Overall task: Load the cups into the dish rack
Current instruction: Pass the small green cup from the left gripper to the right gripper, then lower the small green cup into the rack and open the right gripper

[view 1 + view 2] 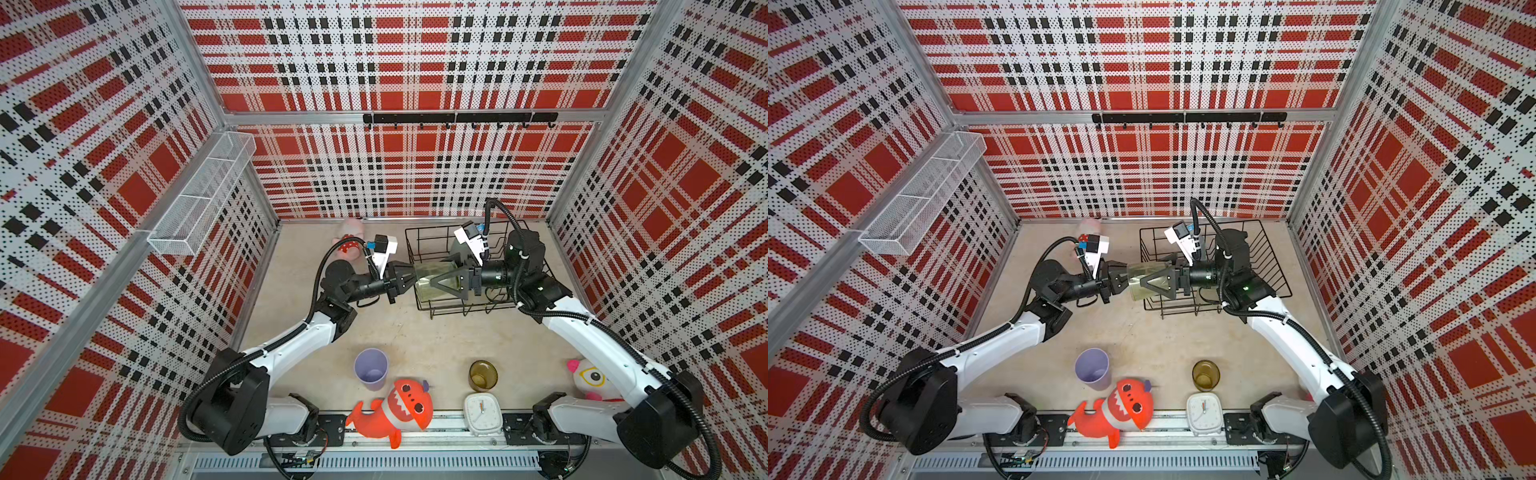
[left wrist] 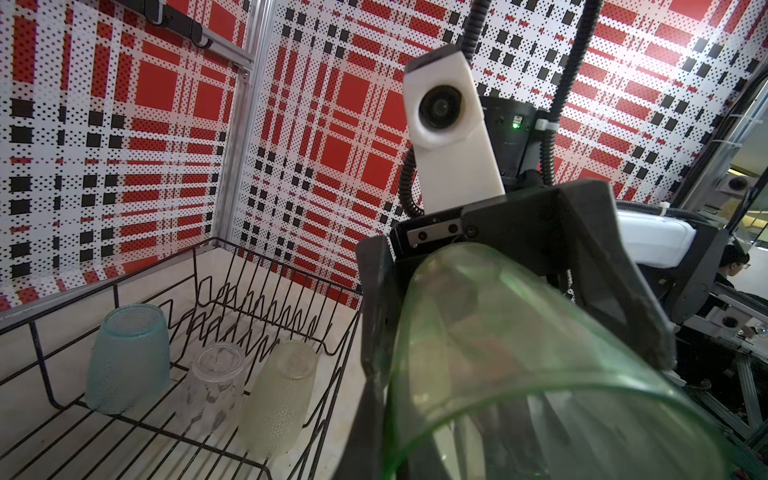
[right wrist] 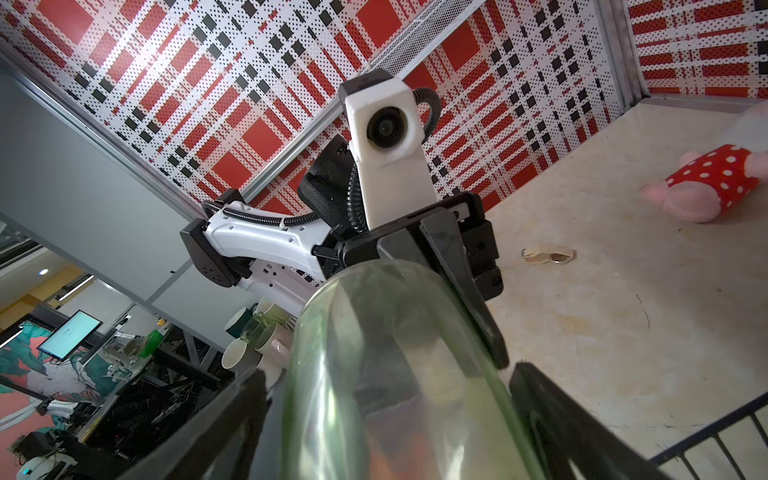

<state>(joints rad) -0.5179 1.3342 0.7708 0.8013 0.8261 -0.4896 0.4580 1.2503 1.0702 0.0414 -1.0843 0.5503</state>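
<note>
green cup (image 1: 424, 291) hangs at the dish rack (image 2: 194, 266) edge: left end effector (image 1: 411, 277) clamped on its rim, right end effector (image 1: 434, 282) straddling its body, grip unclear. three cups (image 2: 216, 382) sit inverted inside; lilac cup (image 1: 371, 369) and amber cup (image 1: 483, 375) are on the table (image 1: 415, 340).

Gloss, frost and fuzz on a matt, mottled beige tabletop (image 1: 415, 332).
Smooth, glossy translucent green plastic tumbler (image 2: 519, 374); pebbled, frosted pale teal tumbler (image 2: 129, 357) and pale yellow-green tumbler (image 2: 282, 395); faceted small clear glass tumbler (image 2: 214, 382); thin black coated-wire dish rack (image 2: 291, 268); matt opaque lilac cup (image 1: 371, 369); shiny short amber cup (image 1: 483, 375); fuzzy cloth orange shark toy (image 1: 395, 411).
</note>
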